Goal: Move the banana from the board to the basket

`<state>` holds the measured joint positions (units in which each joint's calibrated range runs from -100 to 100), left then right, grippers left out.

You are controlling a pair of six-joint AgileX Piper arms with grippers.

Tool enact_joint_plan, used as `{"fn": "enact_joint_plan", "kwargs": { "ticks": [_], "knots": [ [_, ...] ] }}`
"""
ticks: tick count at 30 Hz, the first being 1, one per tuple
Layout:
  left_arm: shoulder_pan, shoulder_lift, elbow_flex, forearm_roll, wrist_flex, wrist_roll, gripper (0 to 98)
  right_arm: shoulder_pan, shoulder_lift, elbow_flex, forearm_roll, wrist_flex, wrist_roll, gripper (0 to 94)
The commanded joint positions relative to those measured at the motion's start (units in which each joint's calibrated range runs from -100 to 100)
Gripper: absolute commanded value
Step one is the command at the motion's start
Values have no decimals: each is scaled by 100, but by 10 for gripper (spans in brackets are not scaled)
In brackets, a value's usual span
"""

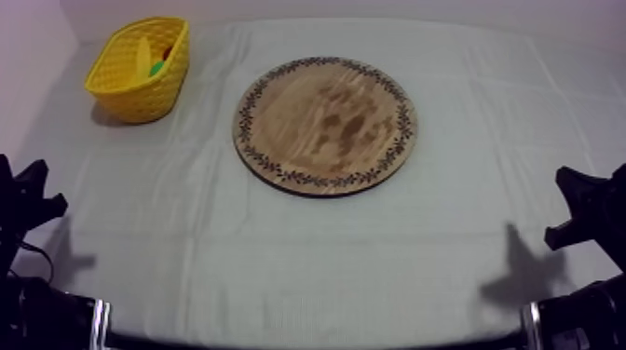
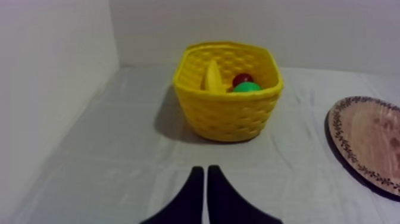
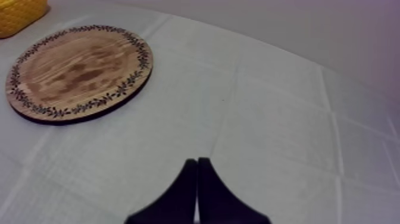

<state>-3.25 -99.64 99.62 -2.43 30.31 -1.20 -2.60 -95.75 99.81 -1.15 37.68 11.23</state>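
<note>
The banana (image 2: 212,76) stands on end inside the yellow basket (image 2: 229,113), at the far left of the table. It leans on the basket's left wall, and its lower part is hidden below the rim. Beside it, to the right, lie a small red fruit (image 2: 241,78) and a green rounded thing (image 2: 246,87). Both are half covered by the rim, and I cannot tell what kind the green one is.

The wooden board (image 1: 326,126) lies at the table's middle, well apart from the basket, showing bare wood. From the left wrist it is cut off at its right side.

The left gripper (image 2: 205,170) is raised at the near left, its fingers pressed together on nothing. The right gripper (image 3: 197,161) rests at the near right, likewise closed and holding nothing.
</note>
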Motion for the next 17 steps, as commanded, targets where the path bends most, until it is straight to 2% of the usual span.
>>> {"fn": "enact_joint_plan", "kwargs": {
  "ticks": [1, 6, 12, 17],
  "knots": [
    [7, -3, 18, -17, -56, 13, 0, 0, 0, -3, 0, -2, -1, 3],
    [5, -9, 35, -57, -60, 47, 0, 0, 0, -3, 0, -2, -2, 3],
    [3, -10, 38, 2, 17, 161, 0, 0, 0, -3, 0, -2, -2, 3],
    [3, -10, 35, 18, 168, 111, 0, 0, 0, -3, 0, -2, -2, 3]
  ]
}}
